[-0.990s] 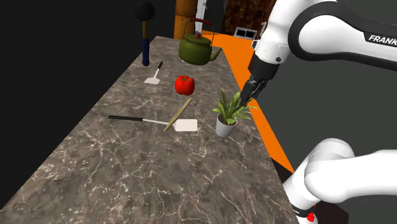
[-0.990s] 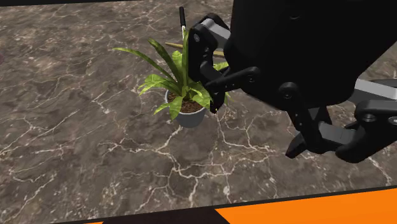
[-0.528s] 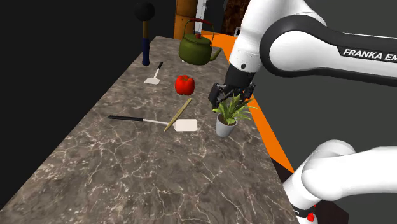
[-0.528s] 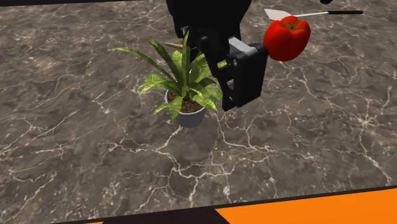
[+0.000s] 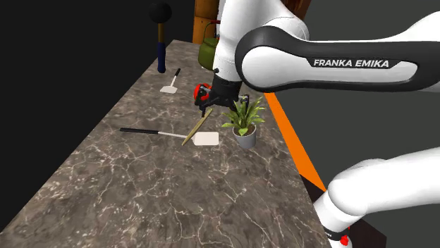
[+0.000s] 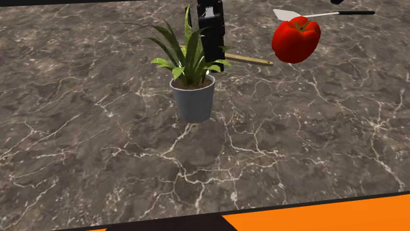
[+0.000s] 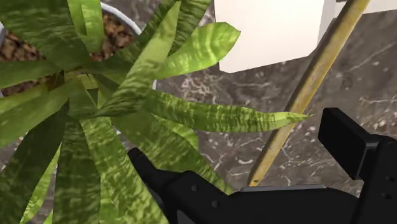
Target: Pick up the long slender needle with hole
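Note:
The needle is a long, thin tan stick lying on the marble counter, its near end resting against a white spatula blade. My gripper hangs over the needle's far end, between the red pepper and the potted plant. In the wrist view the needle runs up between the fingers of my gripper, which stand apart without touching it. The second exterior view has my gripper right behind the plant, with the needle beside it.
A long spatula with a black handle lies across the counter. Farther back are a small spatula, a green kettle and a dark upright mallet. The counter's orange edge runs close beside the plant.
The arm swung toward the shoulder view's left, passing over the plant to the needle's far end. The plant pot shifted slightly and stands differently than before.

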Robot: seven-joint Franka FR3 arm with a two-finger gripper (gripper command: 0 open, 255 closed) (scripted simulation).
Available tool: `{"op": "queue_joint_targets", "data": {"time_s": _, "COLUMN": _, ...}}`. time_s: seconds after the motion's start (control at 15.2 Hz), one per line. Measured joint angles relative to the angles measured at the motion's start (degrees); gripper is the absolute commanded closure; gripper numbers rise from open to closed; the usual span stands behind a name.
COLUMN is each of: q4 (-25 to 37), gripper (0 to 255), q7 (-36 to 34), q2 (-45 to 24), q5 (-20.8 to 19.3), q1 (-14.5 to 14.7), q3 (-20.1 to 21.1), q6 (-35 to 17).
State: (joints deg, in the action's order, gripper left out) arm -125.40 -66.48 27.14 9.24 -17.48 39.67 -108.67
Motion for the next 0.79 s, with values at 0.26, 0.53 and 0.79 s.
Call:
{"op": "queue_joint_targets", "data": {"time_s": 0.26, "q4": 7.18, "gripper": 0, "q7": -17.35, "q2": -9.27, "q5": -5.74, "q1": -7.45, "q3": 8.63, "q6": -1.57}}
{"op": "queue_joint_targets", "data": {"time_s": 0.53, "q4": 6.96, "gripper": 0, "q7": -21.61, "q2": -11.95, "q5": -7.62, "q1": -8.84, "q3": 10.9, "q6": -4.01}}
{"op": "queue_joint_targets", "data": {"time_s": 0.79, "q4": 4.75, "gripper": 0, "q7": -22.85, "q2": -13.03, "q5": -8.4, "q1": -9.1, "q3": 11.9, "q6": -6.98}}
